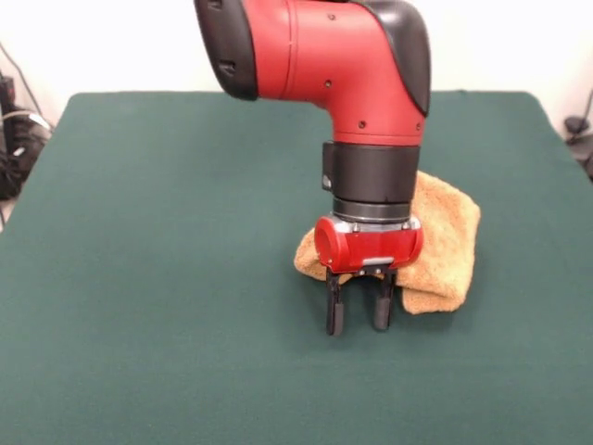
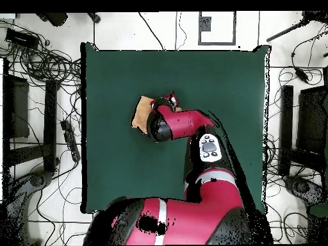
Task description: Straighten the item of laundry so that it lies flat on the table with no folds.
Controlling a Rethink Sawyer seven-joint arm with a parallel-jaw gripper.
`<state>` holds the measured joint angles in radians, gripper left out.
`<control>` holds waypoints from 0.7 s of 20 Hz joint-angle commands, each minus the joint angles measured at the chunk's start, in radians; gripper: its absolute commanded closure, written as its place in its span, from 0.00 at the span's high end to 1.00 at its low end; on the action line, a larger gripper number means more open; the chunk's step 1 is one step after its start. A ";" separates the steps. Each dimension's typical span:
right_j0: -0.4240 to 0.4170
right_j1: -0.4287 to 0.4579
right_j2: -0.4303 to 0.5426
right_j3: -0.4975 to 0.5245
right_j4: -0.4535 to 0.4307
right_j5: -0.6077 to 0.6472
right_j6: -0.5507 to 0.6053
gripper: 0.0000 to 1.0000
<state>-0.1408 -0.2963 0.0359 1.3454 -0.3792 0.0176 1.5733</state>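
Towel (image 1: 445, 243) lies bunched and folded near the middle of the table (image 1: 139, 232), and the gripper (image 1: 358, 313), with 2 fingers slightly apart and holding nothing, should probably pinch 1 free corner and pull outward.

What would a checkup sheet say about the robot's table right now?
Surface: green table, bare apart from the towel.
Job's things: orange towel, bunched and folded over, not flat.
Clutter: nothing seen on the table.
Grippers: gripper open, empty, fingertips low at the table in front of the towel.
Cables: many loose cables on the floor around the table.
Surroundings: dark stands on both sides of the table, seen from overhead.
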 commanded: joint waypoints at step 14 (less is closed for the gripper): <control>0.092 0.000 -0.062 0.015 0.024 0.473 0.037 1.00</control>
<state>-0.0752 -0.3050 -0.0285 1.2993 -0.3753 0.2229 1.5733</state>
